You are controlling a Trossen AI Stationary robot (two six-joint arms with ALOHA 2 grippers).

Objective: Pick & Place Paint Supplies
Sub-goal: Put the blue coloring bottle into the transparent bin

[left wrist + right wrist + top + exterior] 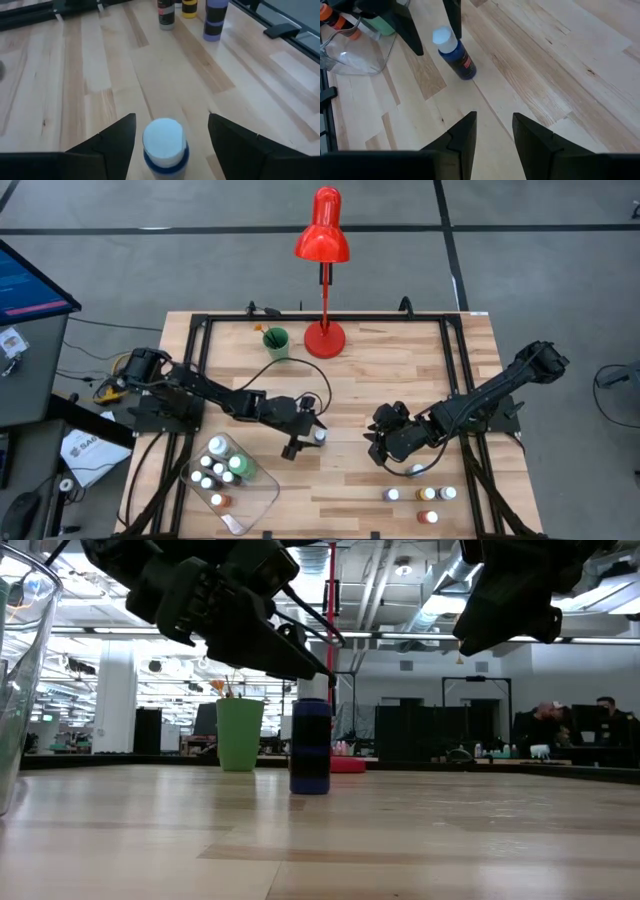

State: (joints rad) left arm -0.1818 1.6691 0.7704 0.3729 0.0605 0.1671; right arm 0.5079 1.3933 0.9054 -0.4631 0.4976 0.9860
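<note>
A blue paint bottle with a white cap point(165, 142) stands upright on the wooden table point(350, 395), also seen in the high view point(320, 436) and the low view point(310, 745). My left gripper point(171, 135) is open, with one finger on either side of the cap and a gap on each side; in the low view its fingertips point(305, 662) hang just above the bottle. My right gripper point(494, 131) is open and empty, hovering right of the bottle point(456, 54) at mid-table point(383, 445).
A clear tray point(255, 500) at the near left holds several capped bottles. Several more bottles point(420, 494) stand near the near right edge, one point(416, 470) under my right arm. A green cup point(276, 340) and a red lamp point(324, 338) stand at the far edge.
</note>
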